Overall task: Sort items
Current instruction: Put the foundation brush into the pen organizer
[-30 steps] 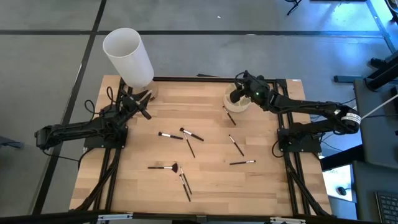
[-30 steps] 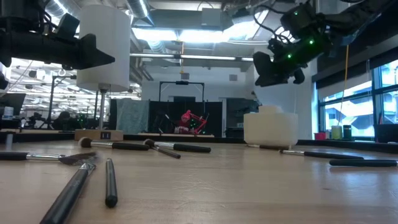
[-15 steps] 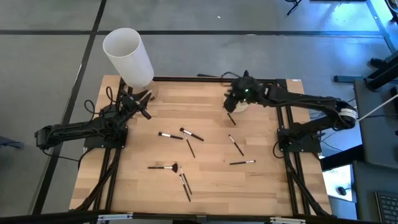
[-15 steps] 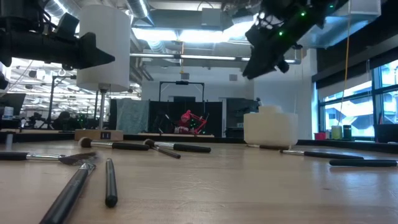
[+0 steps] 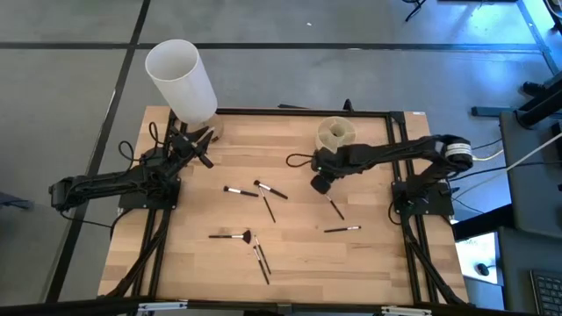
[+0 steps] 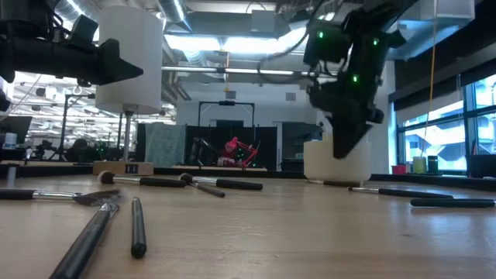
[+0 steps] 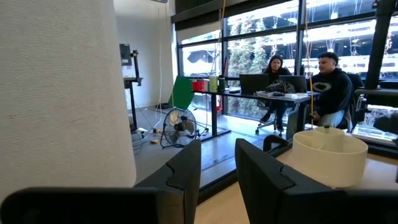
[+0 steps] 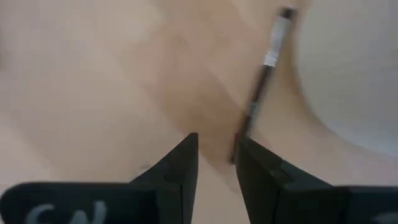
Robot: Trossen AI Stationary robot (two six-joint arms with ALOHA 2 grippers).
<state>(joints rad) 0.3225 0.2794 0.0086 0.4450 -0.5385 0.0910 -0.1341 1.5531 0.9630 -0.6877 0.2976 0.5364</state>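
Several thin black-handled brushes lie flat on the wooden table: a pair [image 5: 255,190] at the centre, one [image 5: 334,205] and another [image 5: 342,229] to the right, and a group [image 5: 246,241] toward the near edge. My right gripper [image 5: 319,183] hovers above the table just near of the beige cup [image 5: 336,133], pointing down, fingers part open. In its wrist view [image 8: 216,149], a brush [image 8: 264,68] lies just ahead of the fingers, beside the cup. My left gripper [image 5: 202,154] waits, part open, at the base of the tall white cylinder [image 5: 180,77].
The beige compartmented cup [image 6: 318,163] stands at the far right of the table, and the white cylinder [image 6: 130,62] stands at the far left corner. A black frame [image 5: 399,158] borders the tabletop. Two people sit at a desk [image 7: 298,74] in the room behind.
My right gripper has swung from above the cup toward the table's near side. It has come down lower and tipped so that it points at the tabletop in front of the cup. The brushes on the table have stayed in place.
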